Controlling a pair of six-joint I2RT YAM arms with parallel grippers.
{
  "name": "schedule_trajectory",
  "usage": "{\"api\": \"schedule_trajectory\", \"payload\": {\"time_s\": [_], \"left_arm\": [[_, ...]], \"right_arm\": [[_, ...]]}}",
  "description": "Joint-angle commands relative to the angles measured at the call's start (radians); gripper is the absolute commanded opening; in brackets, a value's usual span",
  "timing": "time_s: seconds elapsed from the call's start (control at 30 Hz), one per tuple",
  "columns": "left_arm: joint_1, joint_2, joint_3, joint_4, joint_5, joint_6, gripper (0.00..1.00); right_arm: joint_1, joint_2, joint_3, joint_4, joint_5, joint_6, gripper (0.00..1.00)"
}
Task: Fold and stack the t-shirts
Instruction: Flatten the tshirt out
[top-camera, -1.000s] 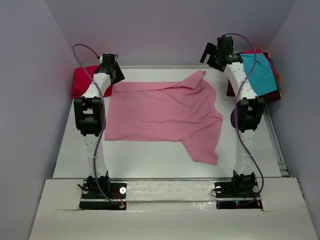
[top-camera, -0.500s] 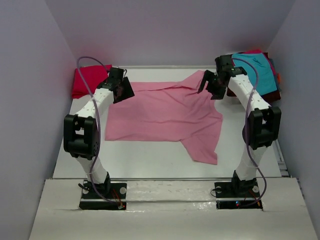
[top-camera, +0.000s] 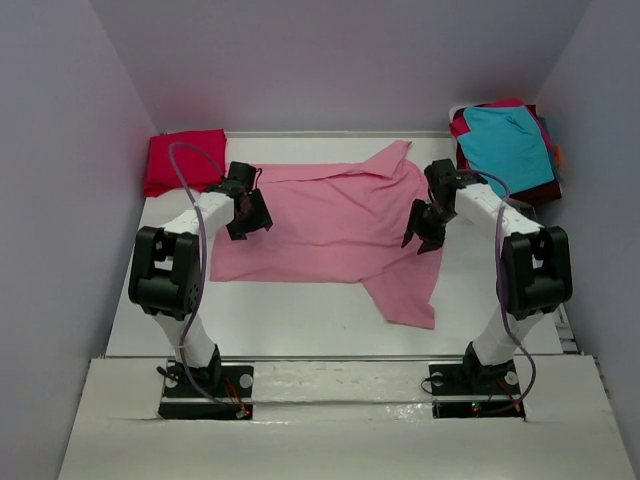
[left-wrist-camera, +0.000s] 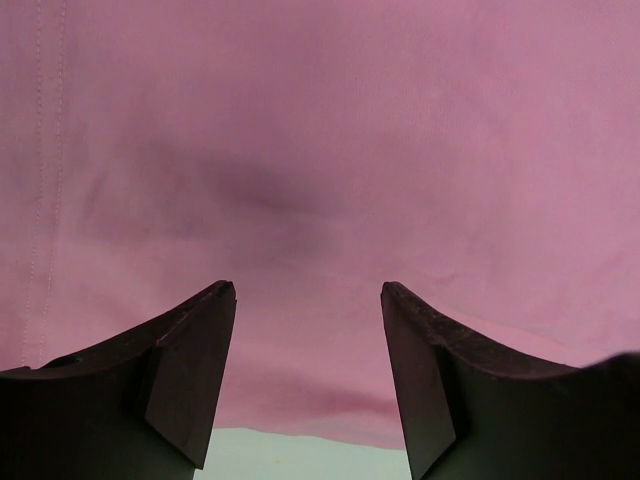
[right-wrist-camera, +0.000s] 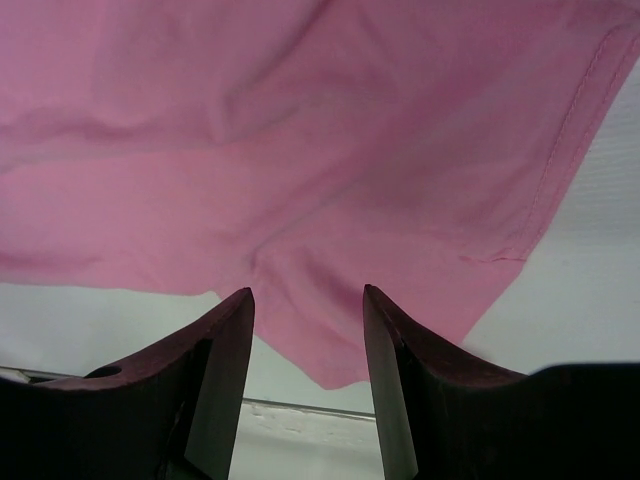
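Observation:
A pink t-shirt (top-camera: 330, 225) lies spread on the white table, one sleeve hanging toward the near right and a corner folded up at the far edge. My left gripper (top-camera: 250, 222) hovers over the shirt's left side, open and empty; its wrist view shows pink cloth (left-wrist-camera: 320, 150) between the fingers with the hem just below. My right gripper (top-camera: 420, 232) hovers over the shirt's right side, open and empty; its wrist view shows the pink cloth (right-wrist-camera: 300, 150) and the sleeve's end.
A folded red shirt (top-camera: 183, 160) lies at the far left corner. A pile of shirts with a teal one (top-camera: 510, 145) on top sits at the far right. The table (top-camera: 300, 320) has a metal strip along its near edge.
Both arms have come down and toward the near side, from the shirt's far corners to over its left and right sides. The shirt has not moved.

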Motion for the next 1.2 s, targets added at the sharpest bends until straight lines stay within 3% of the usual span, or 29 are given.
{"api": "schedule_trajectory", "payload": {"time_s": [0.0, 0.53, 0.73, 1.17], "left_arm": [[-0.007, -0.016, -0.013, -0.028, -0.043, -0.008, 0.71], [-0.007, 0.037, -0.067, -0.081, -0.028, -0.04, 0.65], [-0.007, 0.045, -0.13, -0.069, 0.083, -0.046, 0.63], [-0.007, -0.08, -0.28, -0.093, 0.135, -0.048, 0.62]], "right_arm": [[0.009, -0.025, -0.05, 0.048, -0.002, -0.019, 0.54], [0.03, 0.024, -0.228, 0.123, -0.037, 0.01, 0.54], [0.039, 0.029, -0.283, 0.112, -0.065, 0.033, 0.51], [0.039, -0.181, -0.441, 0.01, -0.085, 0.056, 0.52]]}}
